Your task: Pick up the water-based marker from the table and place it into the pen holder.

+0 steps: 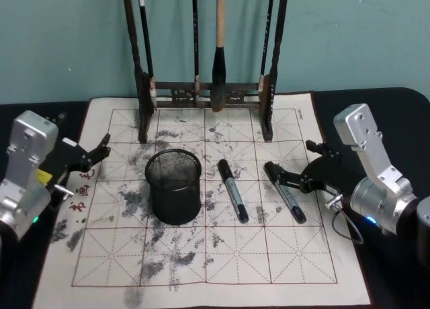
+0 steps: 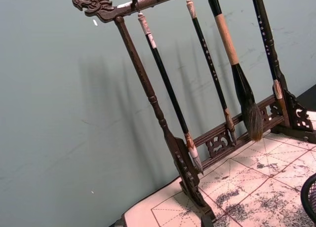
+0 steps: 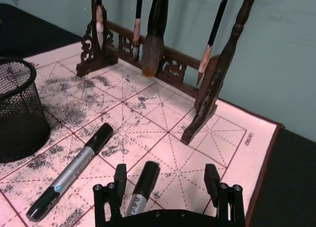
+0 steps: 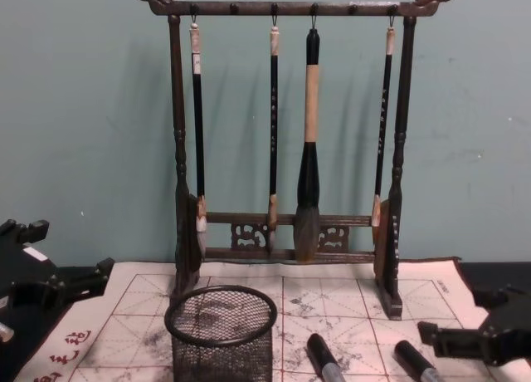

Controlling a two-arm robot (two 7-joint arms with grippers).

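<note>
The right gripper (image 3: 166, 176) is low over the mat. Its fingers (image 3: 120, 176) are spread wide and grip nothing. The black cap end of the water-based marker (image 3: 142, 185) lies between them, closer to one finger; whether it touches that finger cannot be told. This marker lies flat on the ink-stained calligraphy mat (image 1: 201, 262), on the robot's right part of it. A second marker (image 1: 233, 190), grey with black ends, lies near it toward the middle, almost parallel.

Further left stands the pen holder (image 1: 173, 186), a round black wire-mesh cup, upright, near the second marker but apart from it. The left gripper (image 1: 94, 154) hovers at the left edge of the mat, its fingers parted and empty.

At the back of the mat stands the dark wooden brush rack (image 1: 181, 93) with four hanging brushes. The mat lies on the black worktop (image 1: 390, 101).
</note>
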